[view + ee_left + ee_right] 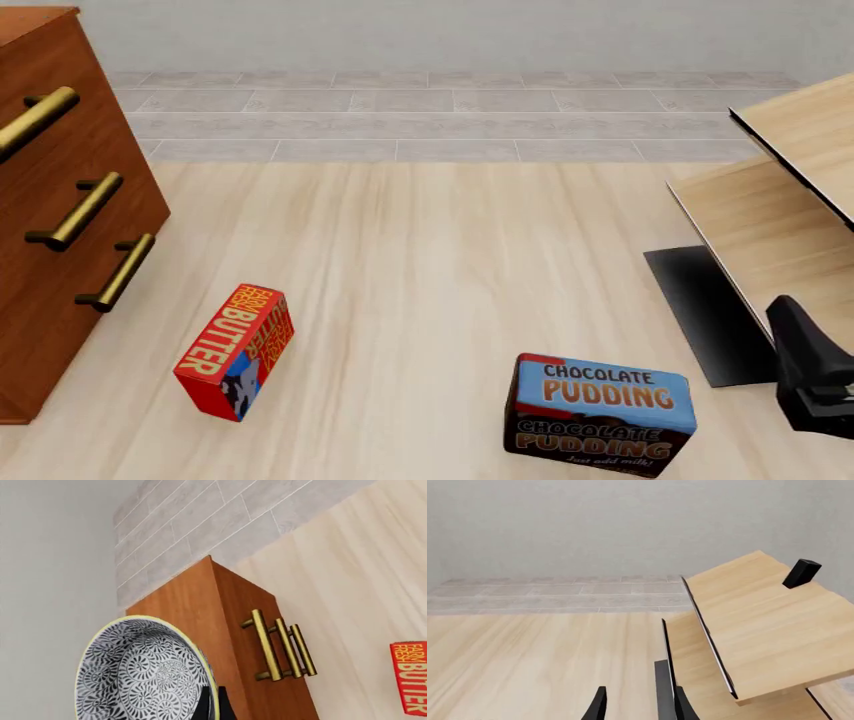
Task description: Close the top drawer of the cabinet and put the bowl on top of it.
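Grey-and-white floral swirls across the inside of the bowl (143, 672), with a thin pale yellowish rim; seen close in the left wrist view, tipped up on edge so its open face turns toward the camera, beside the cabinet (220, 645). Dark finger of the left gripper (212, 706) pressed against the bowl's rim at the picture's lower edge, apparently clamped on it, though only part of the finger shows. Bowl not seen in the front view.

Reddish-brown wood on the cabinet, tall and narrow, standing at the front view's left edge (54, 230). Three long brass bar handles stacked one above another, each bar lying level along its drawer front. Top drawer (250, 630) flush with the two below it, handles lined up in a neat row, so shut as far as can be judged.

Red box on the pale wood floor near the cabinet, tilted, lettered "FARM FRESH BUTTER" (236, 352). Farther right, a blue and brown box reading "CHOCOLATE PUDDING" (599, 408) twice, with smaller script beneath, too fine to read surely.

Right gripper (635, 705) low at the front view's right edge, fingers apart and holding nothing, next to pale light-wood furniture (760, 625) with slanted boards.
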Controlling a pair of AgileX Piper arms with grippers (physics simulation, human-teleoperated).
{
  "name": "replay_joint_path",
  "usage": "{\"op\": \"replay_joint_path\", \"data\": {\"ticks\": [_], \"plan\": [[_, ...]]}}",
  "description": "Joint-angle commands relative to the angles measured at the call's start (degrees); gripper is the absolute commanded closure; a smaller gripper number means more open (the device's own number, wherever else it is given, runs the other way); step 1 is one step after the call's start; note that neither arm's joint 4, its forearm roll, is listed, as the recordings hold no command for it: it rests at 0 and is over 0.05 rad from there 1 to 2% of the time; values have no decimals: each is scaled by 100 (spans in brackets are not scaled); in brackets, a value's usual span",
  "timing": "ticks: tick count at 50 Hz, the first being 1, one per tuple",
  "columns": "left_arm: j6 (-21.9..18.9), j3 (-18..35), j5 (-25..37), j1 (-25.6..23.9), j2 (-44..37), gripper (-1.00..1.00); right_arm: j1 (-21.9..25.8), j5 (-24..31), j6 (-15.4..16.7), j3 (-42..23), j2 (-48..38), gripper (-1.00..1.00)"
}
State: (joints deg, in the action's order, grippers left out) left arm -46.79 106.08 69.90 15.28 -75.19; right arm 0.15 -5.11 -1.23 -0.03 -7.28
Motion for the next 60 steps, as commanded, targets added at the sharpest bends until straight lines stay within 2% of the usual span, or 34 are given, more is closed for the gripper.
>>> {"op": "replay_joint_path", "data": {"ticks": [1,19,41,60], "plan": [[-1,124,0,182,-166,100,26,-12,46,1,-18,-100],[48,-18,0,185,-232,100,-9,33,52,1,24,-100],[-118,-306,-2,492,-255,100,-2,86,126,0,87,-100],[-199,-209,-6,612,-370,100,11,39,260,0,22,-100]]}}
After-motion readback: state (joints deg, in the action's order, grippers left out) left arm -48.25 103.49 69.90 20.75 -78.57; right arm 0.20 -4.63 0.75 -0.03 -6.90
